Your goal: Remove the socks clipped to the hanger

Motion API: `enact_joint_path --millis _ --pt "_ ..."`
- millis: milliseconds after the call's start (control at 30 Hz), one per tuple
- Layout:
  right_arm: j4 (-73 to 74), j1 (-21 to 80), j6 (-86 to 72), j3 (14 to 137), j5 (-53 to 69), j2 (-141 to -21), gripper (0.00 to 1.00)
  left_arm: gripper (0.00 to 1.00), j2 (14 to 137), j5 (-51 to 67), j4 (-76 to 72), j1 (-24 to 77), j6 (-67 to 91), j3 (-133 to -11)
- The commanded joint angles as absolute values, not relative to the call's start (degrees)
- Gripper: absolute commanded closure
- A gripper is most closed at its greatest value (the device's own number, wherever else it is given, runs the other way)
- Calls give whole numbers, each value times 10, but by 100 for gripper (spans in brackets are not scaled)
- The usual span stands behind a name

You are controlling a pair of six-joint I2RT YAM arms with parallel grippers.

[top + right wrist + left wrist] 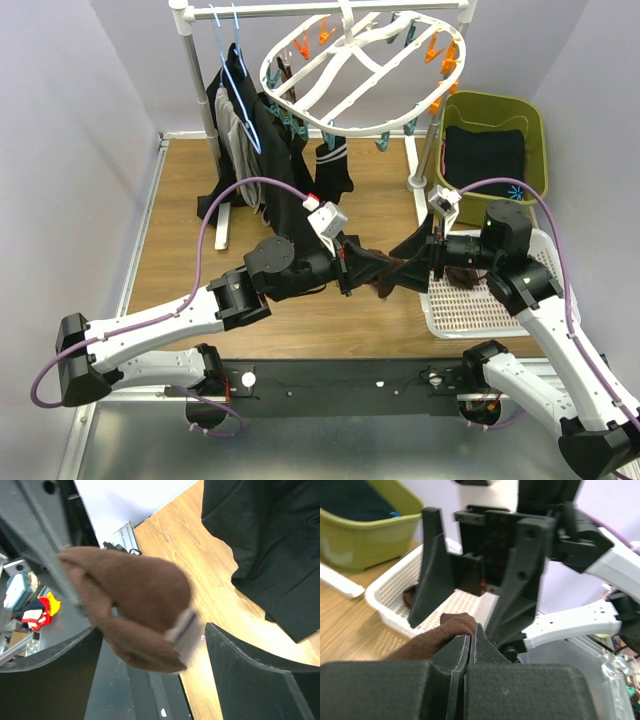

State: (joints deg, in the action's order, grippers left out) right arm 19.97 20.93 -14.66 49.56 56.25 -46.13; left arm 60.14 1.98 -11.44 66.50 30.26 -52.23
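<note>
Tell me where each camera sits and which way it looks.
Top external: above and behind, looking down at the hanger and table; both arms show.
Left wrist: on the left arm, facing the white basket; left jaws, shut, pinch the brown sock.
Right wrist: on the right arm, facing the table and black garment; right jaws, open, show.
Shared: all see that sock.

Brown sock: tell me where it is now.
Top view: the brown sock is held at centre, pinched in the left pincer and inside the open right pincer, just left of the white basket.
</note>
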Motion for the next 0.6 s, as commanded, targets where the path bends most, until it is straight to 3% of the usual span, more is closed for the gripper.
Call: enact_joint_path --millis 0,67,200,367,400,433,500,567 --pt "182 213 -151 490 576 -469 17 100 591 93 -164 667 294 -525" --pt "179 213 -156 491 581 -475 23 100 597 106 -167 667 296 -528" --pt "150 214 -177 475 585 -471 52 100 601 114 -176 667 301 -528" --pt "109 214 -210 446 593 -466 78 100 601 118 -184 667 306 -524" --pt "102 214 -214 441 592 -465 90 100 601 118 -184 667 305 -523" --pt "95 214 -216 439 587 -464 96 100 603 116 -184 667 305 -523" --pt "93 214 -217 439 582 -465 99 100 603 115 -180 667 304 -523" --pt "93 214 -219 439 570 -463 99 94 605 99 -163 667 304 -526"
